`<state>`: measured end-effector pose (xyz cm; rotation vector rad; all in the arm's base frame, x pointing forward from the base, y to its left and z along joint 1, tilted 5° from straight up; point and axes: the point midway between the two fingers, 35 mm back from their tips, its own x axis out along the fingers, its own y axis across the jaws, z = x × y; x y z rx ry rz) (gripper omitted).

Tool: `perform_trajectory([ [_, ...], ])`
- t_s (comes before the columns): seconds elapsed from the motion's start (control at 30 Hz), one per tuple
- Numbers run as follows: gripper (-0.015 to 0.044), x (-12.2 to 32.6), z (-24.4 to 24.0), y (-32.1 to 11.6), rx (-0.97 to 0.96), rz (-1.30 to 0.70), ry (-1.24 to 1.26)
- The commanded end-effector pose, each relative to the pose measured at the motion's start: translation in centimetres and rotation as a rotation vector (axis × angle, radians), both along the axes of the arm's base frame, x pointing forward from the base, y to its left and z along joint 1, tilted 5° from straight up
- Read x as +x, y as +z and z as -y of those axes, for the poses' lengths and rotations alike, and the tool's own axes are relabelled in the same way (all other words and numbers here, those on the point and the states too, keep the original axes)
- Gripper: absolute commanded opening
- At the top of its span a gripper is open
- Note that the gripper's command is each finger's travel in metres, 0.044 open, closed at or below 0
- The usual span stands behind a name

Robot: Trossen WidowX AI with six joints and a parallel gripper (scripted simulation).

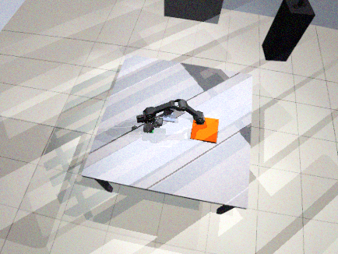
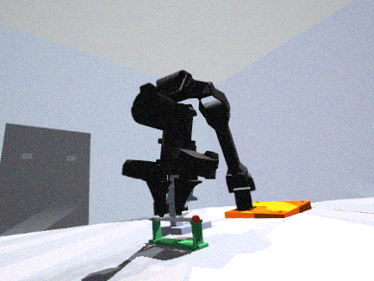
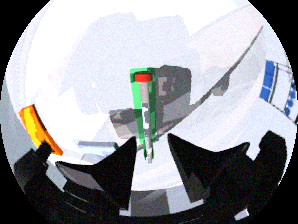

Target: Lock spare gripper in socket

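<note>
1 red-headed pin (image 2: 176, 219) (image 3: 144, 102), 1 gripper (image 1: 153, 124) (image 2: 172, 211) (image 3: 152, 137)

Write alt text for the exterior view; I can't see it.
A black robot arm points its open gripper down by a red-ended rod lying across a green stand. The arm rises from an orange base plate at right.
</note>
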<state>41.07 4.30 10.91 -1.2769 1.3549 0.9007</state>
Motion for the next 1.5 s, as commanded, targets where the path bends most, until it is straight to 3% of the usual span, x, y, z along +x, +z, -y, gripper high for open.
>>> perform_trajectory([
  [0.0,0.0180,-0.1,0.0,-1.0,0.001,-0.013,0.001],
  [1.1,0.0180,0.0,-0.1,-4.0,0.001,-0.014,0.001],
  [1.3,0.0023,0.0,-0.1,-4.0,0.001,-0.014,0.001],
  [1.47,0.0000,0.1,-0.1,-4.0,0.001,-0.014,0.001],
])
